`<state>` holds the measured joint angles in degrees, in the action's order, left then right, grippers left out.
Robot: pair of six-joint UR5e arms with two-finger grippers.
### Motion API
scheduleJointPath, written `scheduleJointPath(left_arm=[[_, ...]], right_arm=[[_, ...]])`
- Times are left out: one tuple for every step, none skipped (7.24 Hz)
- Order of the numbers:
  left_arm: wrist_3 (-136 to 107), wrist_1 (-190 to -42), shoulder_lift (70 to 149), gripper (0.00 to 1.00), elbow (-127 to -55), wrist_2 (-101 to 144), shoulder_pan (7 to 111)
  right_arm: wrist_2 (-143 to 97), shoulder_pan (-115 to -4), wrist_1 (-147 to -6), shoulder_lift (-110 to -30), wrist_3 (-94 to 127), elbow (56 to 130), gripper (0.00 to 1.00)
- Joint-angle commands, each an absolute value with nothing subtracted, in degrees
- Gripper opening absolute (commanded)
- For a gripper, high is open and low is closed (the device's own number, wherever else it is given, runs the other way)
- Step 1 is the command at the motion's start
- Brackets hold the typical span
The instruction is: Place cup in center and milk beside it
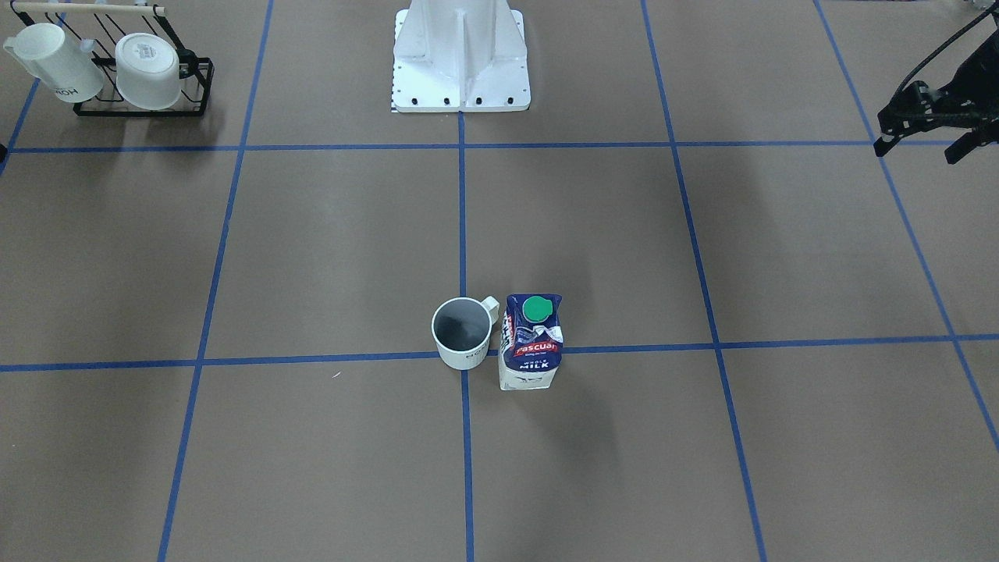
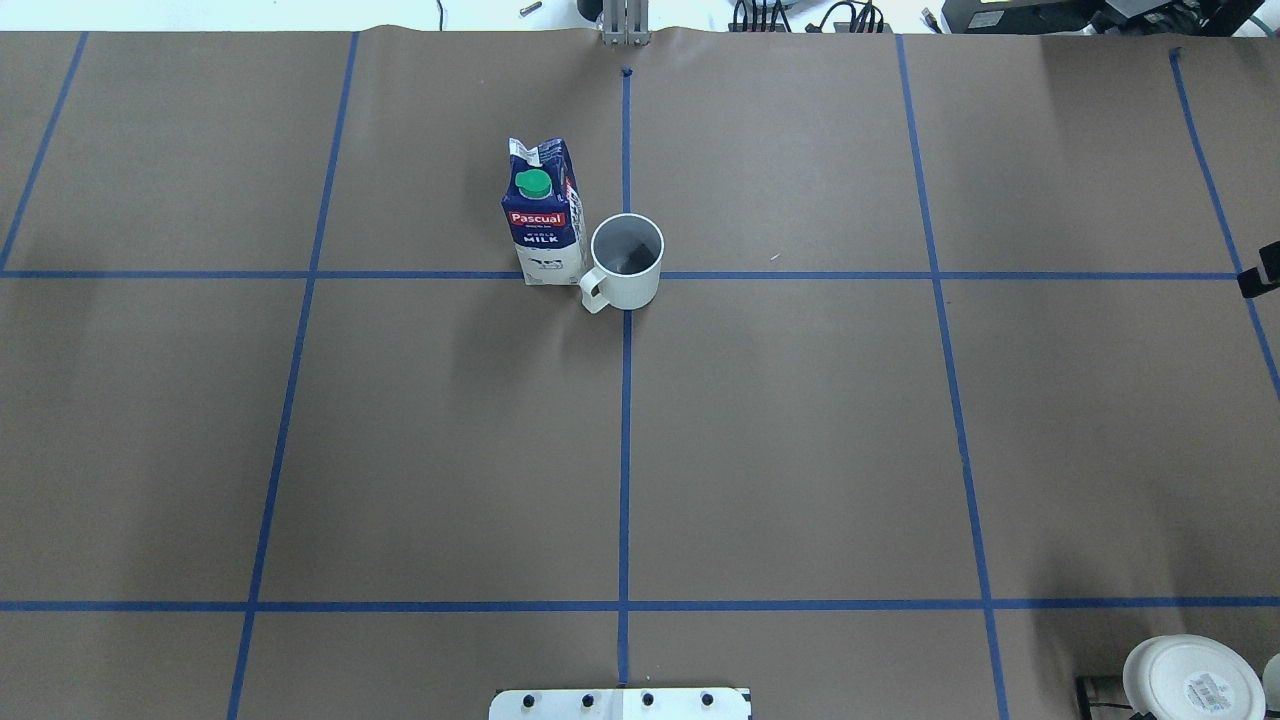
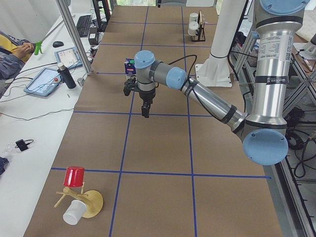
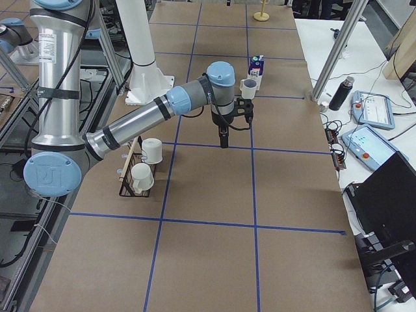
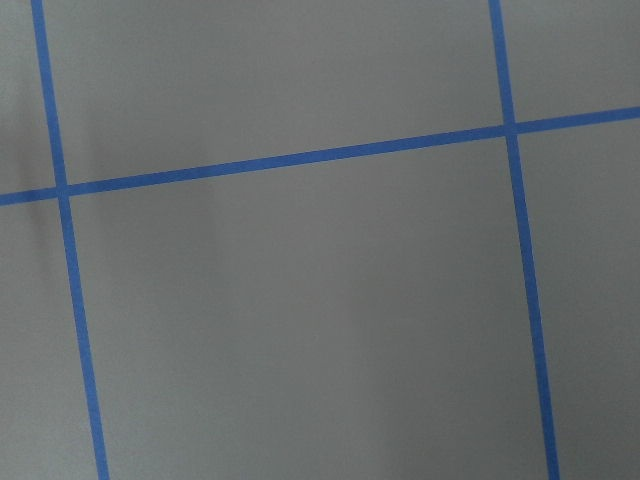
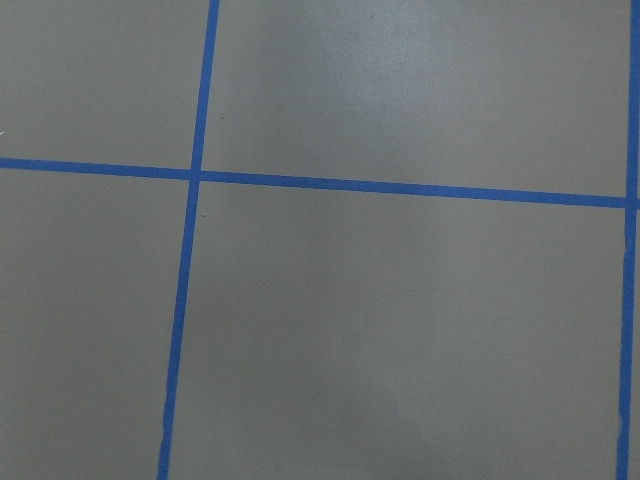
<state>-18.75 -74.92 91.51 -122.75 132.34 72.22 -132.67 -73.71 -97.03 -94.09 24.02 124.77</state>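
1. Overhead exterior view, nearest the robot: only the stickered base of a white mug (image 2: pixel 1190 680) shows at the near right corner. It sits on the black wire rack (image 1: pixel 140 111). The right arm reaches out above that rack, so I judge a low swing home could clip it.
2. Farther out, the left gripper (image 3: pixel 143 109) hangs pointing down over bare brown paper, well left of the task's things. The right gripper (image 4: pixel 223 140) hangs the same way, well to their right. Nothing shows in either gripper, and the fingers of both are spread wide. The main risk is either arm crossing the middle too low.
3. Farther again, the small white mug with the dark grey inside (image 2: pixel 627 262) stands upright. It covers the middle crossing of the thin blue tape lines (image 2: pixel 625 420), with its handle turned near-left.
4. Just left of the mug stands the tall navy-and-white milk carton with the green screw cap (image 2: pixel 543 225), upright on the cross line. I cannot tell whether it touches the handle.
5. The placing looks complete. The carton is tall, narrow and creased at the top, so a brush would likely tip it onto the mug and push the mug off centre.
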Motion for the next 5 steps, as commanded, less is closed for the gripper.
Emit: scheduleJointPath(left_arm=[[-25.6, -75.2, 92.8, 0.98, -123.3, 132.3, 71.7], [-25.6, -75.2, 92.9, 0.98, -123.9, 132.3, 71.7], [-25.6, -75.2, 92.4, 0.98, -125.4, 132.3, 71.8], [-25.5, -75.4, 92.8, 0.98, -124.0, 132.3, 71.7], [-25.5, -77.0, 93.2, 0.98, -123.6, 132.3, 71.7]], right_arm=[[-132.3, -73.5, -97.0, -93.6, 24.0, 124.5, 1.0], [-132.4, -73.5, -97.0, -93.6, 24.0, 124.7, 1.0], [-132.4, -73.5, -97.0, -93.6, 24.0, 124.8, 1.0], [-132.4, -73.5, -97.0, -94.1, 24.0, 125.1, 1.0], [-132.4, -72.9, -97.0, -94.0, 24.0, 125.1, 1.0]])
